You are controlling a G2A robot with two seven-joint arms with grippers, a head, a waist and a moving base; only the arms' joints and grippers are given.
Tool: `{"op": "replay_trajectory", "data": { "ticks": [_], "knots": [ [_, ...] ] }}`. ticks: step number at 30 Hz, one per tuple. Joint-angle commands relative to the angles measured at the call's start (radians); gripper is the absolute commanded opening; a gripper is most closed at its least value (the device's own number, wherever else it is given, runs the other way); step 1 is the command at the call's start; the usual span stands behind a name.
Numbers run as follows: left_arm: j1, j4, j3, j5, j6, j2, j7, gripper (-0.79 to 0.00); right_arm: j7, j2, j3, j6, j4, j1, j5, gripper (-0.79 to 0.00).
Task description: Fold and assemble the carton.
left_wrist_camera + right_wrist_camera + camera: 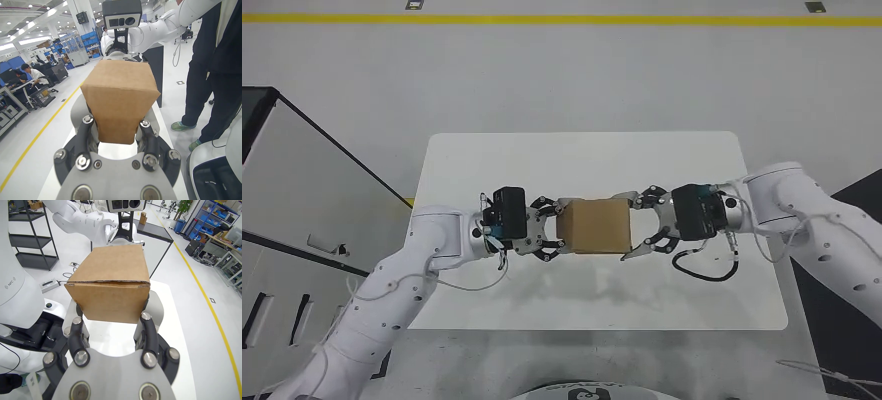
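Observation:
A closed brown carton [594, 225] sits between both arms over the middle of the white table [582, 160]. My left gripper [558, 228] is shut on the carton's left end, with one finger against each side face. In the left wrist view the carton [121, 98] runs away from the left gripper [117, 121]. My right gripper [624, 227] is at the carton's right end, its fingers spread just wider than the box. In the right wrist view the carton [109, 294] shows a cut cardboard edge along its top, and the right gripper [111, 308] straddles it. The carton's underside is hidden.
A black cabinet [282, 180] stands off the table's right side and shows past the carton as the black cabinet [155, 234]. Bare table surface lies in front of and behind the carton. A yellow floor line [562, 18] runs beyond the far edge.

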Motion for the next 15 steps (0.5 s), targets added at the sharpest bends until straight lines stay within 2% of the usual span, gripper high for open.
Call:
{"op": "replay_trajectory", "data": {
  "ticks": [1,5,7,9,12,15],
  "knots": [
    [0.001,-0.001,-0.001,0.001,0.000,0.000,0.000,-0.785,-0.029,0.007,-0.018,0.000,0.005,0.014,-0.015,-0.489],
    [0.003,-0.003,0.000,0.003,-0.002,-0.001,0.000,-0.785,-0.071,0.020,-0.047,0.000,0.013,0.036,-0.038,-0.542],
    [0.004,-0.004,0.000,0.004,-0.001,-0.002,0.000,-0.717,-0.088,0.026,-0.059,0.000,0.018,0.046,-0.045,-0.579],
    [0.005,-0.005,0.000,0.004,-0.001,-0.002,0.000,-0.730,-0.103,0.031,-0.071,0.000,0.021,0.054,-0.050,-0.597],
    [0.006,-0.007,0.000,0.005,-0.001,-0.003,-0.001,-0.736,-0.120,0.038,-0.088,0.000,0.022,0.066,-0.055,-0.594],
    [0.008,-0.009,0.001,0.006,-0.002,-0.003,-0.004,-0.770,-0.132,0.044,-0.103,0.000,0.020,0.078,-0.055,-0.548]
  ]
}}
